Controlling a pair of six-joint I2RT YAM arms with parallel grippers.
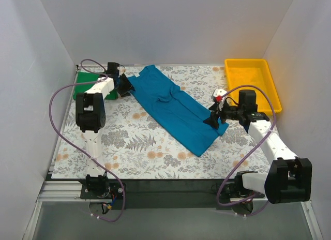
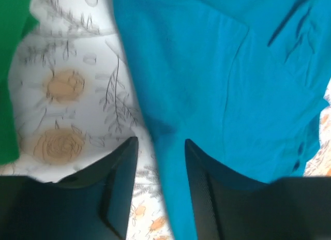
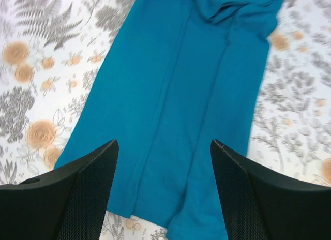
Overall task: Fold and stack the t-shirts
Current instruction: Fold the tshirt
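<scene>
A teal-blue t-shirt [image 1: 170,105], folded into a long strip, lies diagonally across the floral cloth. A bright green t-shirt [image 1: 84,80] sits at the far left, partly hidden behind my left arm. My left gripper [image 1: 125,87] is low at the teal shirt's upper left edge. In the left wrist view the left gripper [image 2: 161,140] is partly open, with the teal shirt [image 2: 217,69] edge lying between its fingers and the green shirt [image 2: 10,69] at the left. My right gripper [image 1: 213,120] hovers at the strip's lower right. In the right wrist view it [image 3: 164,141] stands wide open above the teal shirt [image 3: 181,95] near its hem.
A yellow plastic tray [image 1: 251,79] stands at the back right with nothing in it. The floral table cloth [image 1: 129,147] covers the work surface. White walls close in the left, back and right sides. Purple cables loop beside both arms.
</scene>
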